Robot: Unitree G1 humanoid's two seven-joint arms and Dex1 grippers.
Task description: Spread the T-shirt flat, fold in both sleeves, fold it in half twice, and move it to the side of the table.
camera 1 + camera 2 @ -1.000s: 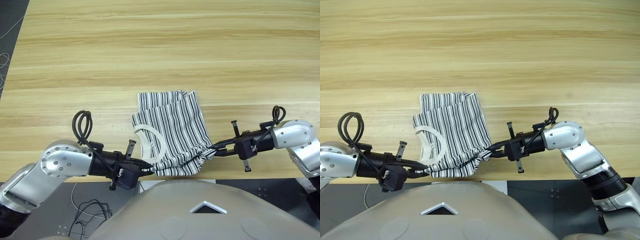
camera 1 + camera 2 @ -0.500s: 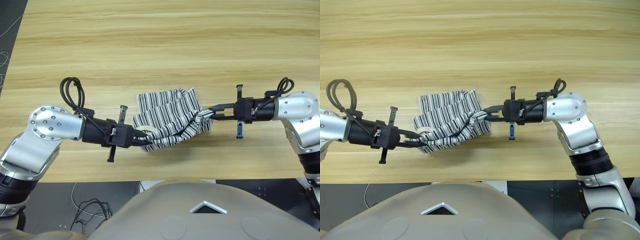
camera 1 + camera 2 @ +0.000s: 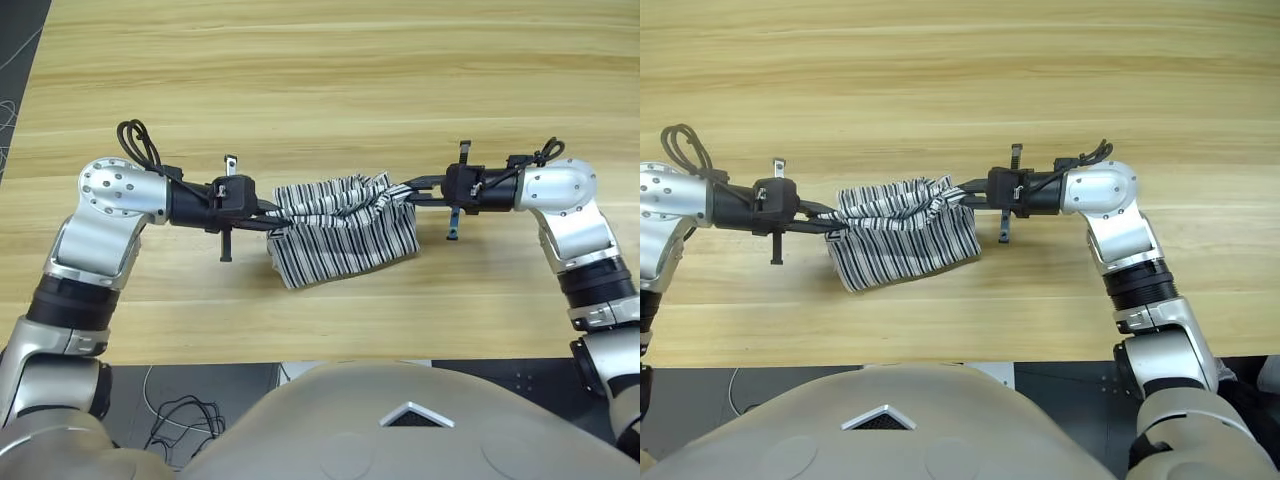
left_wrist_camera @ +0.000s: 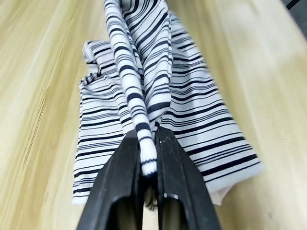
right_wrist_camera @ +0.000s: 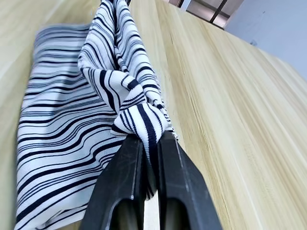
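A black-and-white striped T-shirt [image 3: 340, 235] lies folded into a small bundle near the table's front edge. My left gripper [image 3: 272, 211] is shut on the bundle's left upper corner, and the pinched cloth [image 4: 144, 143] shows between its black fingers [image 4: 122, 184]. My right gripper [image 3: 408, 189] is shut on the right upper corner, with bunched striped cloth [image 5: 144, 122] clamped between its fingers [image 5: 175, 191]. Both corners are held a little above the wood, so the top edge stretches between the grippers while the lower part rests on the table.
The light wooden table [image 3: 320, 80] stretches wide behind the shirt and to both sides. Its front edge [image 3: 300, 358] runs just below the bundle. A dark floor with cables [image 3: 15, 70] shows past the left edge.
Both grippers carried the near edge of the shirt up and away from me, over the rest of the cloth. The shirt is now half as deep and the white collar is hidden inside.
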